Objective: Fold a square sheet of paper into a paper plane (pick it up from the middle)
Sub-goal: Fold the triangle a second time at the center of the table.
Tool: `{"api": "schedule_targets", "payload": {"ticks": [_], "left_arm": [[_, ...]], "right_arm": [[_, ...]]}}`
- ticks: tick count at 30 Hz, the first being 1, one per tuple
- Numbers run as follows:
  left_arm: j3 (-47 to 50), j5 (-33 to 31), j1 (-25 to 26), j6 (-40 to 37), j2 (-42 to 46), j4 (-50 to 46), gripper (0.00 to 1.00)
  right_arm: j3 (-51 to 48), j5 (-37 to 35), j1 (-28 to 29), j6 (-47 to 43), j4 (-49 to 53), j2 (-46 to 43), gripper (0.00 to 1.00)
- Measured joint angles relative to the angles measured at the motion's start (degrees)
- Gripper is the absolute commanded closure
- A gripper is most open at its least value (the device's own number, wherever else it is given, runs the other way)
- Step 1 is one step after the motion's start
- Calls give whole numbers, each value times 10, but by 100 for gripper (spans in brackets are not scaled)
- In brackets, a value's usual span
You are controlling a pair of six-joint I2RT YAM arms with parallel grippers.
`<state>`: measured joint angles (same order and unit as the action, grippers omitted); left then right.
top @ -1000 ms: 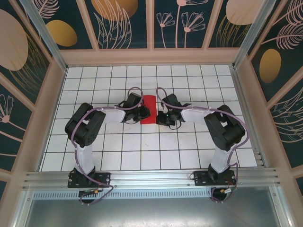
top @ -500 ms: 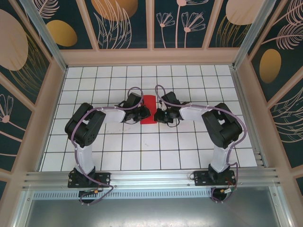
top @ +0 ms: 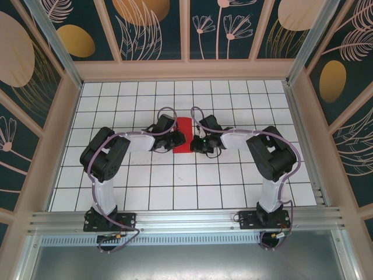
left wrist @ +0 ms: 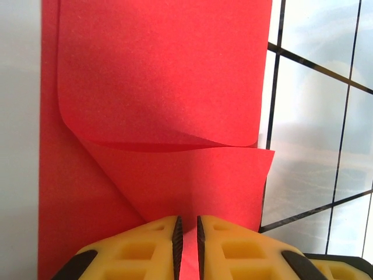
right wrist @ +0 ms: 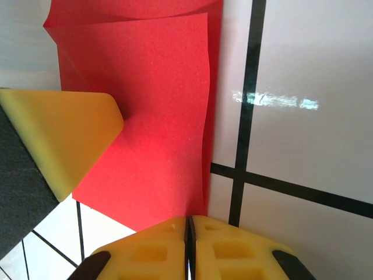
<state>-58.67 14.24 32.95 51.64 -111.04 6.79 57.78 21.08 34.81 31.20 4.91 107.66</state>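
The square sheet of paper (top: 184,132) is bright red, folded into a narrow strip in the middle of the grid table, with my two grippers on either side of it. In the left wrist view the paper (left wrist: 163,76) shows a diagonal fold and a loose curled flap. My left gripper (left wrist: 187,219) rests on its near part, jaws almost together with a thin slit and red paper showing beneath. From above, the left gripper (top: 178,141) sits at the sheet's left edge. My right gripper (right wrist: 189,219) is slightly open, tips at the right edge of the paper (right wrist: 157,116). A left fingertip (right wrist: 64,134) rests on the sheet.
The white tiled table (top: 175,186) with black grid lines is boxed in by patterned walls (top: 52,146) on three sides. A metal rail (top: 186,219) carrying both arm bases runs along the near edge. The right gripper (top: 197,144) sits close to the left one.
The right gripper has barely moved, staying at the paper's right edge. The left gripper and the paper have stayed where they were.
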Motion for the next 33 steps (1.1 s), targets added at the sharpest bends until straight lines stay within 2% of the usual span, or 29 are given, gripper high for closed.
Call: {"api": "schedule_targets", "payload": {"ticks": [15,26,33], "left_arm": [[-16,-28,-41,-31,-4,-20,80],[-56,-32,-48,-71,-23,-52,79],[-64,-64,-85,-102,-18,-66,75]], "right_arm": [[-5,0,0,-9,-6,0,86],[-5,-1,0,-11,-10,0,86],[-5,-1,0,-11,-11,0,86]]}}
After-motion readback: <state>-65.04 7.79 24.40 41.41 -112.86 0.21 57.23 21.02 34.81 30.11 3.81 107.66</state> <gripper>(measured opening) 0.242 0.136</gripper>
